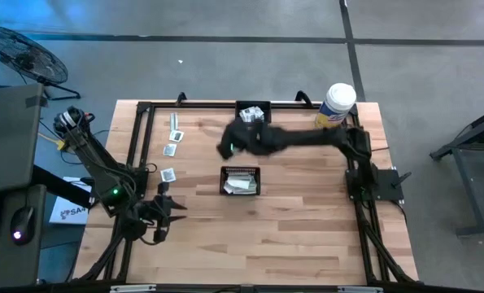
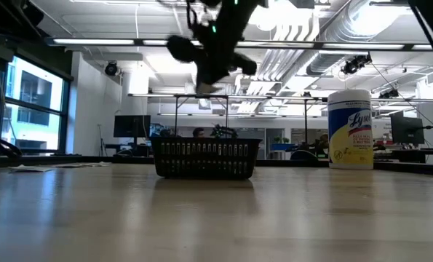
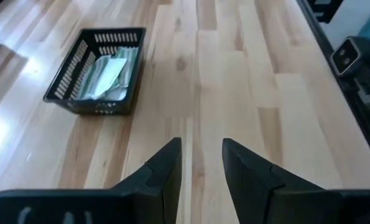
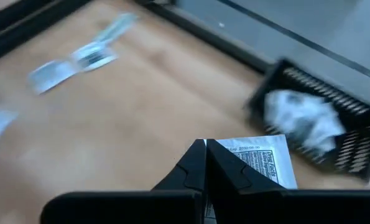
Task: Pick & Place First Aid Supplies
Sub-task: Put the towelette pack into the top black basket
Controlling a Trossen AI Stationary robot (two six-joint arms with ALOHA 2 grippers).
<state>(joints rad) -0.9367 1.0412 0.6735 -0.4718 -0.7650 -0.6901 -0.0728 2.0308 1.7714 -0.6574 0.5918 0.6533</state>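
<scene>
I have the right gripper up in the air over the middle of the table, the right arm reaching from its base at the right edge toward the left, and its fingers are pressed together on a square white packet with dark print, which hangs from the fingertips. In the high view that gripper sits between the two black baskets; in the low view it shows as a dark blur well above the near basket. The near basket at the table's centre holds pale green-and-white strips. The far basket, against the far edge, holds crumpled white packets. More supplies lie loose on the wood at the far left: a narrow strip, and square packets near it and nearer to me, the strip touching the packet next to it. A white-and-yellow wipes canister stands upright at the far right corner. The left gripper waits at the near left of the table, well above the bare wood, its fingers parted with nothing between them.
</scene>
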